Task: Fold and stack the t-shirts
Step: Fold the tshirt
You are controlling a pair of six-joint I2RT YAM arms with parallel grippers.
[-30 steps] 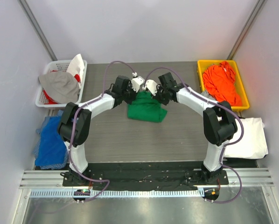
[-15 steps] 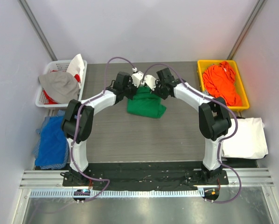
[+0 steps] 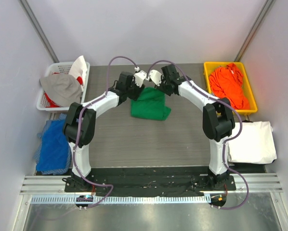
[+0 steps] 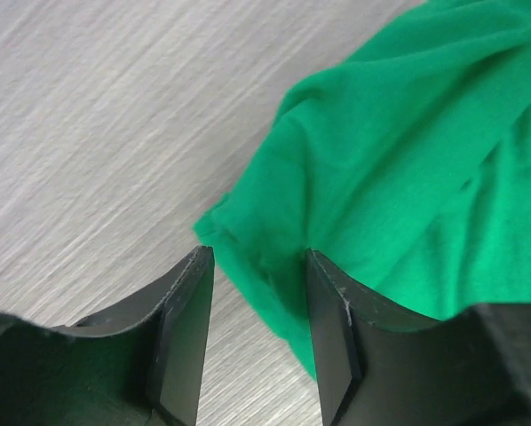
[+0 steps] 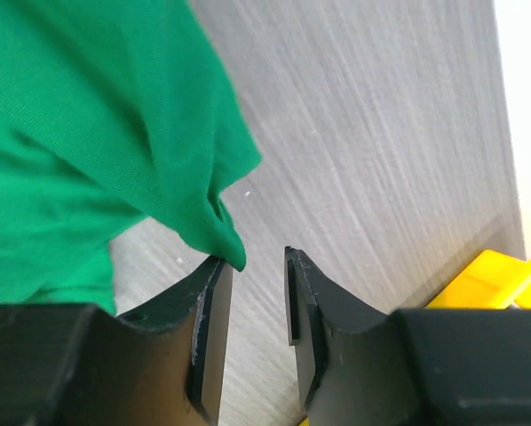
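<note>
The bright green t-shirt [image 3: 150,104] lies folded in a small bundle on the grey table, far middle. My left gripper [image 3: 136,91] is open at its far left corner; in the left wrist view the gripper [image 4: 252,257] has a green shirt corner [image 4: 248,235] lying loose between its fingers. My right gripper [image 3: 159,89] is open at the far right corner; in the right wrist view the gripper [image 5: 257,257] has the shirt's tip [image 5: 230,248] touching its left finger, with nothing between the fingers. The orange t-shirt [image 3: 228,86] fills a yellow bin. The white t-shirt [image 3: 252,142] lies at the right.
The yellow bin [image 3: 207,67] stands at the table's far right corner, and its rim shows in the right wrist view [image 5: 496,275]. A white basket [image 3: 52,67] of grey and red-white clothes stands at the far left. A blue cloth [image 3: 52,147] lies off the table's left side.
Both grippers have let go of the green shirt's far edge and moved slightly up and toward the far side. The shirt's far edge is still raised off the table.
</note>
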